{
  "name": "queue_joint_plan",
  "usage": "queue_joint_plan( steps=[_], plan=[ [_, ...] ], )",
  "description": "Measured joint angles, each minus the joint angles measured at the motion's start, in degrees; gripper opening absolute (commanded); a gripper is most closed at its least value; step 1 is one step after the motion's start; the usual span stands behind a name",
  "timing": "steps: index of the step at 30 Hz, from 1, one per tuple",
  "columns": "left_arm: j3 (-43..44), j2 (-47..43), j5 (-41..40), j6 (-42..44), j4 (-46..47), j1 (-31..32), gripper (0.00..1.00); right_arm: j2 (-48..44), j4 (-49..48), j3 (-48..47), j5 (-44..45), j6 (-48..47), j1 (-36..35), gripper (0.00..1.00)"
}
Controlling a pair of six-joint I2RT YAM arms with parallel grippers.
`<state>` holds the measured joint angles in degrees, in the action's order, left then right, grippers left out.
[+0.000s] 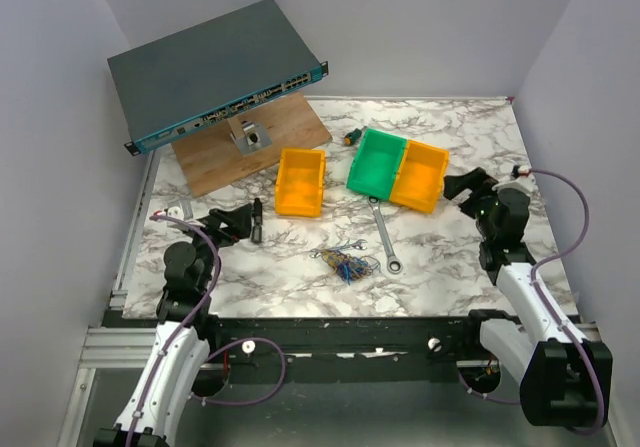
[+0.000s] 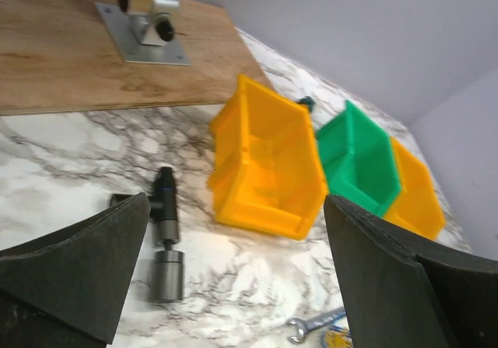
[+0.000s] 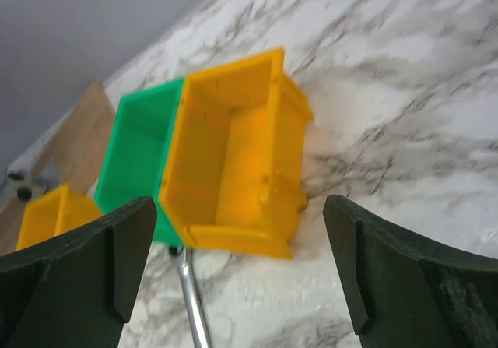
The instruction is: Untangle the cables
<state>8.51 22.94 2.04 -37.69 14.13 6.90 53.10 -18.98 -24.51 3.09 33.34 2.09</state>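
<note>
On counter (image 1: 450, 257), front centre: cables (image 1: 345, 263) heaped just beside wrench (image 1: 385, 235) | left pincer (image 2: 233, 216) wide open, holding nothing | right pincer (image 3: 241, 216) wide open, holding nothing | single strands too fine to separate

The left arm (image 1: 170, 352) and right arm (image 1: 522, 302) share white links, black joints, matte black wedge-shaped fingers (image 2: 70, 274) and looping purple-grey hoses (image 1: 583, 207).
</note>
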Motion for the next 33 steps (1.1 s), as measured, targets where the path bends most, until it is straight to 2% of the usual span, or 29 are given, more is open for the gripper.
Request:
queue_joint_plan(
  steps=[2,5,9,11,16,19,24,25,26,29,30,31,33],
  plan=[
    [-0.70,-0.68,2.32,-1.66,1.01,0.00,0.99,-0.15,4.15,0.81,-6.25,0.04,0.00,0.96],
    [-3.72,-1.95,7.56,-4.70,5.18,0.00,0.99,0.94,9.27,0.02,-14.16,-1.60,-0.94,0.95],
    [-5.92,2.56,16.24,-6.56,9.18,1.64,0.99,2.23,14.14,-1.53,-19.71,-4.98,-8.33,0.94],
    [-4.72,5.75,18.23,-5.95,8.85,5.99,0.98,2.95,15.45,-1.90,-21.59,-5.97,-14.49,0.91],
    [-2.21,9.25,17.88,-2.36,5.29,22.29,0.98,9.18,18.99,-4.31,-23.98,-8.24,-27.52,0.83],
    [-1.46,13.57,17.64,-1.46,4.72,25.70,0.97,10.97,19.54,-4.24,-24.35,-8.83,-31.23,0.78],
    [-1.01,23.50,17.68,-0.39,3.72,27.76,0.97,15.28,18.51,-4.26,-24.44,-9.44,-34.58,0.66],
    [-0.74,24.81,17.73,-0.20,3.58,27.91,0.97,16.81,18.18,-4.28,-24.44,-9.46,-35.17,0.62],
    [-0.20,26.58,17.90,0.11,3.63,28.13,0.97,18.34,18.12,-4.37,-24.39,-9.49,-35.76,0.52],
    [1.75,29.94,18.34,0.74,3.93,28.46,0.96,23.02,18.62,-5.49,-24.39,-10.25,-37.90,0.13],
    [2.45,30.95,18.53,1.03,4.20,28.50,0.96,24.28,18.71,-6.03,-24.44,-10.38,-38.36,0.05],
    [3.15,32.00,18.71,1.27,4.52,28.52,0.95,25.20,18.75,-6.51,-24.59,-10.69,-38.77,0.01],
    [4.44,34.03,19.45,1.77,5.18,28.57,0.95,25.83,18.82,-7.30,-25.18,-10.47,-39.26,0.01]
  ],
)
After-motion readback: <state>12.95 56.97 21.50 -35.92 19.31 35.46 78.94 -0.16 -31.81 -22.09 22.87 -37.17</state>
